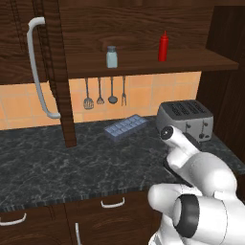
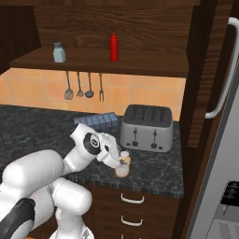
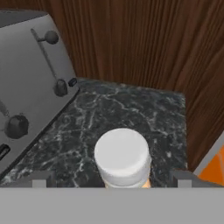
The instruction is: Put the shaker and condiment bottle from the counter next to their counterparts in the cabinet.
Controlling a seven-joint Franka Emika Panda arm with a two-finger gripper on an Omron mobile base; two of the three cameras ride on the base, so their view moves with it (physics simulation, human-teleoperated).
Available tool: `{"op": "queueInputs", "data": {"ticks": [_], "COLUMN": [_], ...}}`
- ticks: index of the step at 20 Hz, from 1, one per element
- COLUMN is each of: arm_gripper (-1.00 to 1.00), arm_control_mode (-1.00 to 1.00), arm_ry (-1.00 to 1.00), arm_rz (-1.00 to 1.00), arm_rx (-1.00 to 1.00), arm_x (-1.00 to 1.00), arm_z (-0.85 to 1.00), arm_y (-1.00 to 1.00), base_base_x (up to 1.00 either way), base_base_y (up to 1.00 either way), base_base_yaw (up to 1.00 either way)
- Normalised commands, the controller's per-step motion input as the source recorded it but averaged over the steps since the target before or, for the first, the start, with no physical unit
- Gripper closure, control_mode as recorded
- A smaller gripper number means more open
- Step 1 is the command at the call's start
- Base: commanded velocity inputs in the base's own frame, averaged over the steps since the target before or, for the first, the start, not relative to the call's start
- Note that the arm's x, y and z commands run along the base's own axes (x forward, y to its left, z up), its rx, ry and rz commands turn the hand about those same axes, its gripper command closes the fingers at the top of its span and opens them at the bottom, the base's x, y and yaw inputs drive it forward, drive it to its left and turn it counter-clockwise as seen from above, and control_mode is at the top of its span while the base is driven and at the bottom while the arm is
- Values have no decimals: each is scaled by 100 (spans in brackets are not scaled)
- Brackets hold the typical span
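- The cabinet point(image 1: 143, 28), across the top of both base views, stands open; its shelf board carries one pale shaker on the shelf point(image 1: 111, 57) and the slim red bottle point(image 1: 163, 47), standing well apart. Nothing has joined them yet, so I judge neither delivery done.
- The counter point(image 1: 57, 162) runs across the middle of the left base view; a toaster point(image 2: 146, 127) stands at centre right of the right base view, with a blue tray point(image 1: 125, 127) lying by the tiled wall.
- The shaker point(image 2: 123, 165) stands upright on the counter, just in front of the toaster, near the front edge. In the hand view its whitish cap sits low centre.
- The gripper point(image 2: 116, 161) is right at that shaker; its fingertips point(image 3: 38, 180) sit spread either side of the cap, not touching it, so the pincer is apart and holds nothing.
- The counter's own condiment bottle I cannot find here.
- By my reckoning the job is at its start: grasp this shaker, lift it beside the pale one, then the condiment bottle.
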Motion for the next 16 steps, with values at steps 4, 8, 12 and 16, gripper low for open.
{"op": "queueInputs", "data": {"ticks": [4,8,12,16], "arm_gripper": [100,100,100,100], "arm_control_mode": [-100,-100,-100,-100], "arm_ry": [0,6,-15,-17], "arm_rz": [0,-4,0,0], "arm_rx": [-1,0,0,0], "arm_x": [-1,-1,0,0], "arm_z": [-88,-37,23,40], "arm_y": [-34,-12,-33,-29], "base_base_x": [0,0,0,0], "base_base_y": [0,0,0,0], "base_base_yaw": [0,0,0,0]}}
